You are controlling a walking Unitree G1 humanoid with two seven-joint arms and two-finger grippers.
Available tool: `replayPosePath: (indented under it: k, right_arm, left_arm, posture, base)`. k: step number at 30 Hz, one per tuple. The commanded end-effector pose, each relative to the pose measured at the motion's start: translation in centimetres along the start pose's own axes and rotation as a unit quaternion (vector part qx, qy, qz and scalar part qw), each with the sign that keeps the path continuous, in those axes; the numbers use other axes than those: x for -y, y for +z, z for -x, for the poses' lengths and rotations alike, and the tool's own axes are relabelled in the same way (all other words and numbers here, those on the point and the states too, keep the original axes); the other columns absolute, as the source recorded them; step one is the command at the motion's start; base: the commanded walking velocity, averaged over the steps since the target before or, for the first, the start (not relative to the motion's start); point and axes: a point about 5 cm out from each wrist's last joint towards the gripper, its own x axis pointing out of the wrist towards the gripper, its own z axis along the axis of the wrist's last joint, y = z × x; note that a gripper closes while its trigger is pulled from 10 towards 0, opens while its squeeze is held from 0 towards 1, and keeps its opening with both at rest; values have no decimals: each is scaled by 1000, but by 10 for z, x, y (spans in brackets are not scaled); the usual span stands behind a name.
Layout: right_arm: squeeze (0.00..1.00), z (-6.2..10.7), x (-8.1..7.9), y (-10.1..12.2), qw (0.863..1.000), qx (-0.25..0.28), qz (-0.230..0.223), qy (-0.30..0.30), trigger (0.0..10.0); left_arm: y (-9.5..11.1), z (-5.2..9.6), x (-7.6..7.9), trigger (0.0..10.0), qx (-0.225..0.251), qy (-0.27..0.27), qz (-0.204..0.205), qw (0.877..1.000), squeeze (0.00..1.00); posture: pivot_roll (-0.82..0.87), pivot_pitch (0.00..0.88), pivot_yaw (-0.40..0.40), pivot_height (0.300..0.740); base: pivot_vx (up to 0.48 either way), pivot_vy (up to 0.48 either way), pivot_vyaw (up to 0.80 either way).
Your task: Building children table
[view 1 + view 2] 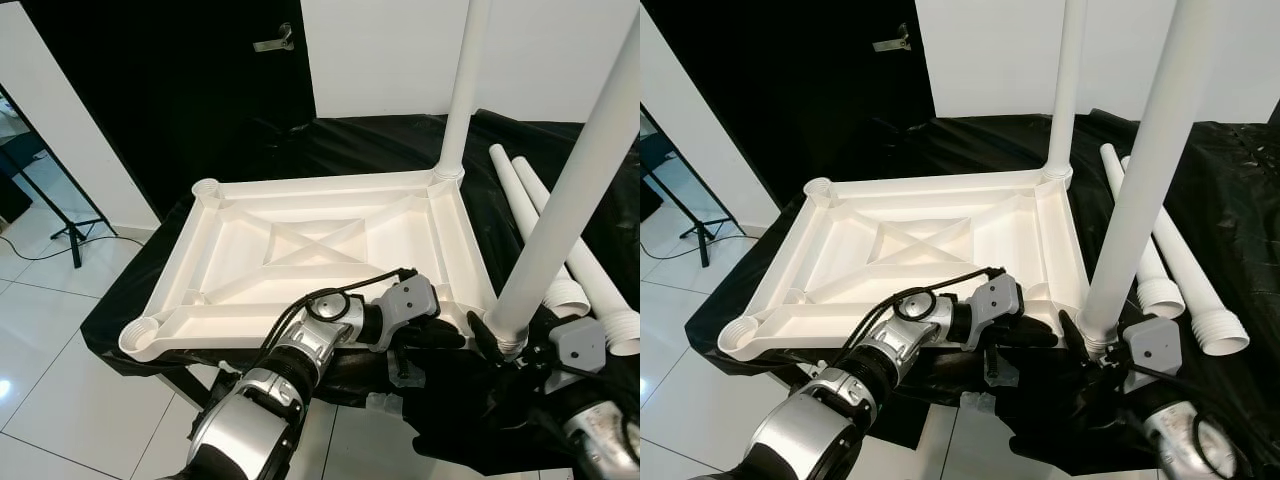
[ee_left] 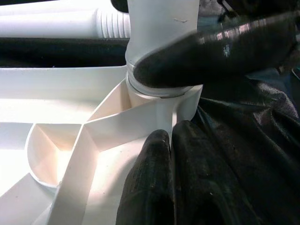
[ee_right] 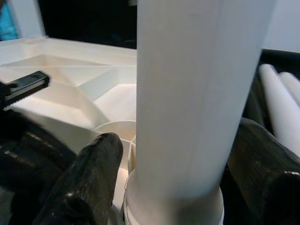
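A white table top (image 1: 320,183) lies upside down on a black-draped surface. One white leg (image 1: 462,90) stands in its far right corner socket. A second leg (image 1: 570,190) stands in the near right corner socket. My right gripper (image 1: 505,345) is open around the base of this near leg, and in the right wrist view a finger (image 3: 93,178) sits on each side of it. My left gripper (image 1: 455,335) reaches across to the same corner. In the left wrist view its fingertips (image 2: 150,187) pinch the table top's rim just below the socket.
Two loose white legs (image 1: 545,235) lie side by side on the black cloth to the right. A black door with a handle (image 1: 275,42) is behind, a stand's black feet (image 1: 70,235) rest on the tiled floor at left. The draped surface's edge runs just under the table top.
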Motion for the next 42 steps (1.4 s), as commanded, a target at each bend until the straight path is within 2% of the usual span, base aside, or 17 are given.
replayPosePath:
  k: [1, 2, 3, 4, 11, 14, 16, 18, 22, 24, 33, 34, 36, 37, 40, 41, 42]
  right_arm:
    - [0, 0, -4, -2, 999, -11, -9, 45, 10000]
    - [0, 1, -4, -2, 998, -16, -8, 64, 9843]
    - [0, 3, -5, -4, 996, -23, -8, 82, 7255]
    - [0, 4, -4, -5, 995, -28, -11, 96, 0]
    - [0, 9, 1, -11, 991, -53, -29, 122, 0]
    - [0, 13, -8, -18, 991, -63, -50, 110, 0]
    - [0, 9, -17, -19, 995, -51, -84, 29, 0]
    - [0, 9, -17, -19, 995, -51, -84, 29, 0]
    - [0, 8, -25, -24, 991, -55, -102, -69, 0]
    - [0, 8, -26, -26, 982, -61, -107, -143, 0]
    - [0, 16, -13, -38, 955, -122, -67, -263, 0]
    - [0, 14, -13, -39, 957, -124, -64, -255, 4039]
    - [0, 14, -13, -39, 957, -124, -64, -255, 4039]
    - [0, 10, -14, -37, 963, -117, -61, -233, 10000]
    - [0, 7, -15, -35, 968, -112, -59, -217, 10000]
    - [1000, 4, -16, -30, 975, -93, -61, -192, 10000]
    - [1000, 2, -15, -26, 982, -79, -57, -160, 10000]
  left_arm:
    - [-44, -5, 19, 10000, -83, 34, 80, 993, 0]
    - [-44, -5, 19, 10000, -82, 35, 80, 993, 0]
    - [-44, -5, 19, 10000, -82, 36, 80, 993, 0]
    - [-44, -4, 18, 10000, -83, 36, 80, 993, 0]
    - [-45, -2, 18, 10000, -84, 38, 81, 992, 0]
    - [-45, -2, 18, 10000, -85, 37, 80, 993, 0]
    - [-44, -3, 17, 10000, -82, 41, 80, 993, 0]
    - [-44, -3, 17, 10000, -82, 41, 80, 993, 0]
    - [-44, -3, 17, 10000, -82, 40, 80, 993, 0]
    - [-45, -3, 18, 10000, -84, 37, 79, 993, 0]
    - [-44, -3, 17, 10000, -85, 38, 78, 993, 0]
    - [-44, -4, 18, 10000, -85, 37, 78, 993, 0]
    - [-44, -4, 18, 10000, -85, 37, 78, 993, 0]
    - [-44, -4, 18, 10000, -85, 37, 77, 993, 0]
    - [-44, -4, 18, 10000, -84, 36, 78, 993, 0]
    - [-44, -4, 18, 10000, -84, 35, 77, 993, 0]
    - [-44, -4, 18, 10000, -85, 34, 76, 993, 0]
  posture:
    - [-7, 0, 91, 740]
    - [-6, 0, 91, 740]
    - [-4, 0, 91, 740]
    - [-3, 0, 91, 740]
    - [-4, 0, 93, 740]
    - [0, 0, 87, 740]
    - [6, 0, 85, 740]
    - [6, 0, 85, 740]
    - [1, 0, 91, 740]
    - [2, 0, 92, 740]
    - [-2, 0, 89, 740]
    - [-4, 0, 91, 740]
    - [-4, 0, 91, 740]
    - [-3, 0, 94, 740]
    - [-4, 0, 96, 740]
    - [-6, 0, 99, 740]
    - [-5, 0, 100, 740]
  base:
    - [0, 0, 0]
    - [0, 0, 0]
    - [0, 0, 0]
    - [0, 0, 0]
    - [0, 0, 0]
    - [0, 0, 0]
    - [0, 0, 0]
    - [0, 0, 0]
    - [0, 0, 0]
    - [0, 0, 0]
    - [0, 0, 0]
    - [0, 0, 0]
    - [0, 0, 0]
    - [0, 0, 0]
    - [0, 0, 0]
    - [0, 0, 0]
    - [0, 0, 0]
